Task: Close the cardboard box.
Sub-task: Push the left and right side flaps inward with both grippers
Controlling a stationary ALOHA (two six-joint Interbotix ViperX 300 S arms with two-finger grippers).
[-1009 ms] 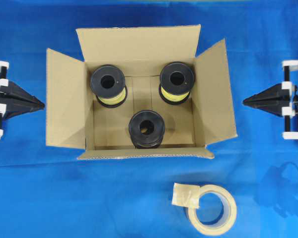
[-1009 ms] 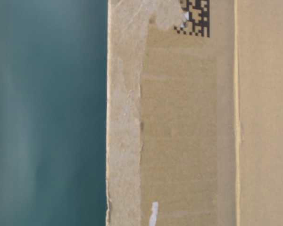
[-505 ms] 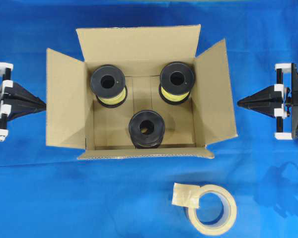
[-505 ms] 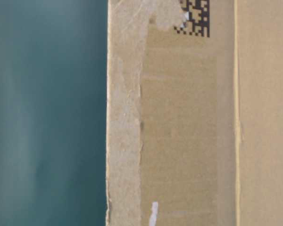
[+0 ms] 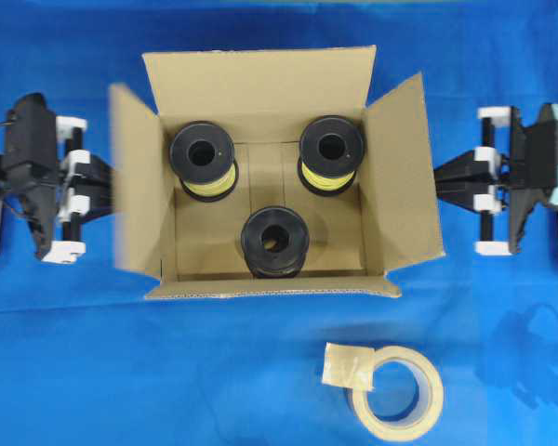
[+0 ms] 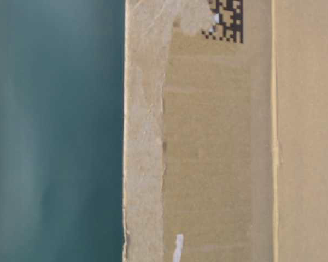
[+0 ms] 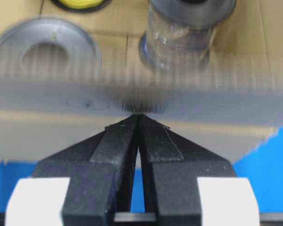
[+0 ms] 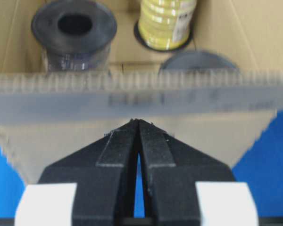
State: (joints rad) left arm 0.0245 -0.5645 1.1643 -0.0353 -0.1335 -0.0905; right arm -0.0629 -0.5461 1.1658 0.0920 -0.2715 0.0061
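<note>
The cardboard box (image 5: 256, 79) stands open in the overhead view, its four flaps spread outward. Its taped side wall (image 6: 218, 136) fills the right of the table-level view. My left gripper (image 5: 109, 177) is shut, its tip pressed against the outer face of the left flap (image 5: 135, 186), which is blurred and tilted up. In the left wrist view the left gripper (image 7: 139, 115) meets the flap's corrugated edge (image 7: 203, 96). My right gripper (image 5: 437, 177) is shut, with its tip at the right flap (image 5: 405, 167). In the right wrist view the right gripper (image 8: 137, 120) sits just below the flap edge (image 8: 132, 94).
Three black spools stand inside the box: two with yellow winding (image 5: 203, 158) (image 5: 331, 149) and one at the front (image 5: 274, 240). A tan tape roll (image 5: 395, 390) lies on the blue cloth (image 5: 121, 372) in front of the box, right of centre.
Both arms have moved inward from the sides to the box. The left flap has swung up and inward under the left gripper. The right flap looks unmoved.
</note>
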